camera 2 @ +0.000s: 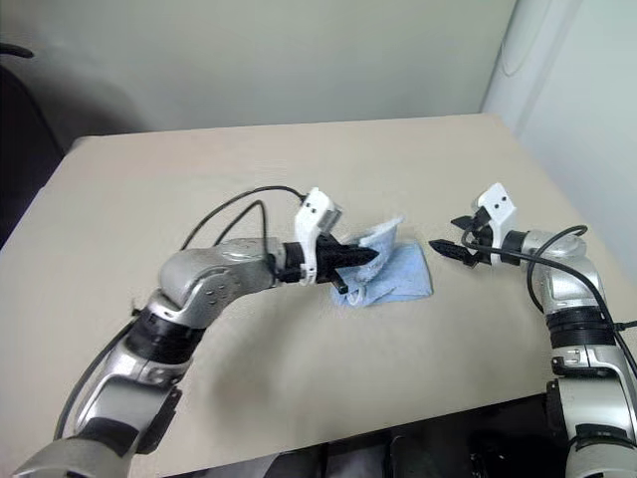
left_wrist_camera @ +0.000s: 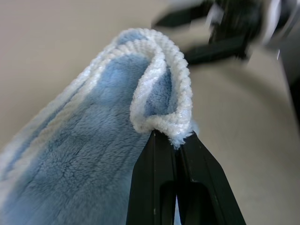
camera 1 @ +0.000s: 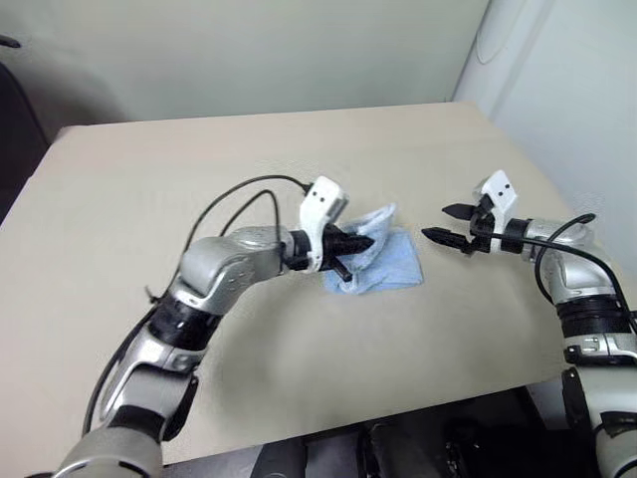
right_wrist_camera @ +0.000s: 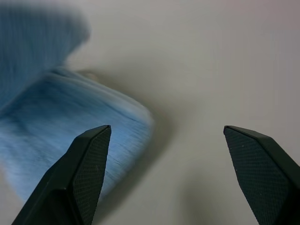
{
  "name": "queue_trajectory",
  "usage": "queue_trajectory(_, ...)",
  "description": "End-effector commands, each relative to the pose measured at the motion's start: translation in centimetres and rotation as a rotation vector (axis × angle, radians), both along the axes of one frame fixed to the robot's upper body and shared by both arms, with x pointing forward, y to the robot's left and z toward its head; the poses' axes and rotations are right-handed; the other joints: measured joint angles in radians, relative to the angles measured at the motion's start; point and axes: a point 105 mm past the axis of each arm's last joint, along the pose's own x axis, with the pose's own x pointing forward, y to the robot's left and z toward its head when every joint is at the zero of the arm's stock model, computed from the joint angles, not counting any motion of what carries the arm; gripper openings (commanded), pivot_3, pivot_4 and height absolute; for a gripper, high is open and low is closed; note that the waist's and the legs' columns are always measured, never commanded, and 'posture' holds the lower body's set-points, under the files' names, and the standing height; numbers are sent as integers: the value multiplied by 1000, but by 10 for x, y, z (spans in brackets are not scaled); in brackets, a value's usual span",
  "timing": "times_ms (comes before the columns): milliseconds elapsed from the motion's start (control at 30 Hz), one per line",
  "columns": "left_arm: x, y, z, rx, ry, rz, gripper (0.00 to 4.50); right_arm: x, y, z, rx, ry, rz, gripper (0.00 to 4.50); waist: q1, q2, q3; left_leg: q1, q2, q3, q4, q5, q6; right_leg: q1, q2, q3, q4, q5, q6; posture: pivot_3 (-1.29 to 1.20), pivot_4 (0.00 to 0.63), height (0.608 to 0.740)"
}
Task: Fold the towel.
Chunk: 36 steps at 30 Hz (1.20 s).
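1. Closest to me, the left gripper [camera 1: 370, 242] has its two black fingers [left_wrist_camera: 154, 187] pressed tight together on the white stitched edge of the towel [camera 1: 383, 266], a light blue terry cloth with white edging.
2. The pinched edge curls over the fingertips in a small loop, and the blue pile falls away below it, as the left wrist view shows.
3. The towel sits near the middle of the desk [camera 1: 149, 189], a broad beige flat surface. Its lower part lies bunched and partly doubled on the desk, while the held edge is raised above the rest.
4. The left arm reaches in from the robot's left, with its black cable arching above the forearm, and the gripper points toward the robot's right.
5. To the robot's right of the towel, the right gripper [camera 1: 445, 225] hangs above the desk with its fingers [right_wrist_camera: 79, 173] spread wide, holding nothing. It is near the towel's right edge but apart from it, its tips pointing toward the cloth.
6. Beyond the desk's far edge stands a pale green wall [camera 1: 249, 50].
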Motion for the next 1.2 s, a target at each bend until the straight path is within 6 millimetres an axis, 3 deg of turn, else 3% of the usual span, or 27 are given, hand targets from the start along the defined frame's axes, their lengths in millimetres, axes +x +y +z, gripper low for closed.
queue_trajectory(33,4,-12,-4,81,-37,-53,19,1,-14,12,-2,-66,-63,4077,-2,0,0,-1,0,0,0,0,0,-1,0,0,-1,0,0,0,150,740)
queue_trajectory(133,10,-20,-18,143,-20,-58,19,0,-21,12,12,-77,-110,4077,0,0,0,-4,0,0,-1,0,0,-2,0,0,-4,1,1,0,150,740)
queue_trajectory(233,8,-27,-17,108,14,-82,19,-2,-22,11,15,-78,-119,4077,2,1,0,-7,0,-1,0,-1,2,-3,0,0,-8,2,4,0,150,740)
queue_trajectory(367,3,-34,-4,-47,84,-98,951,-2,-19,8,16,-74,-114,4077,2,1,0,-11,0,-1,7,-3,6,-4,0,0,-9,4,6,0,150,740)
queue_trajectory(667,1,-21,26,-243,100,-79,3945,5,-2,20,32,-98,-65,4077,-1,1,0,-11,0,1,15,-5,12,-2,0,3,-8,8,10,0,150,740)
queue_trajectory(767,8,-1,41,-342,77,-14,3945,4,10,30,58,-115,-14,4077,0,1,0,-11,0,2,15,-4,14,-2,0,3,-8,10,11,0,150,740)
queue_trajectory(800,13,8,42,-348,66,27,3967,3,15,34,70,-121,7,3897,0,1,0,-11,0,2,15,-4,14,-2,0,3,-8,10,11,0,150,740)
queue_trajectory(900,22,34,33,-293,-14,121,3333,-2,34,41,119,-105,76,3223,-1,2,-1,-10,0,2,15,-3,14,-1,0,3,-8,10,10,0,150,740)
queue_trajectory(1033,18,45,11,-222,-65,123,2013,-12,60,25,128,-40,172,1881,-5,2,-1,-10,0,2,14,-2,13,-2,0,3,-9,10,10,0,150,740)
queue_trajectory(1100,15,43,5,-232,-62,103,1364,-15,68,18,142,-5,192,1219,1,2,-1,-10,0,2,15,-2,12,-2,0,3,-9,10,10,0,150,740)
queue_trajectory(1200,11,33,-14,-198,-39,77,261,-15,77,-11,128,72,194,152,10,2,-1,-12,0,1,16,-2,12,-2,-1,3,-9,10,11,0,150,740)
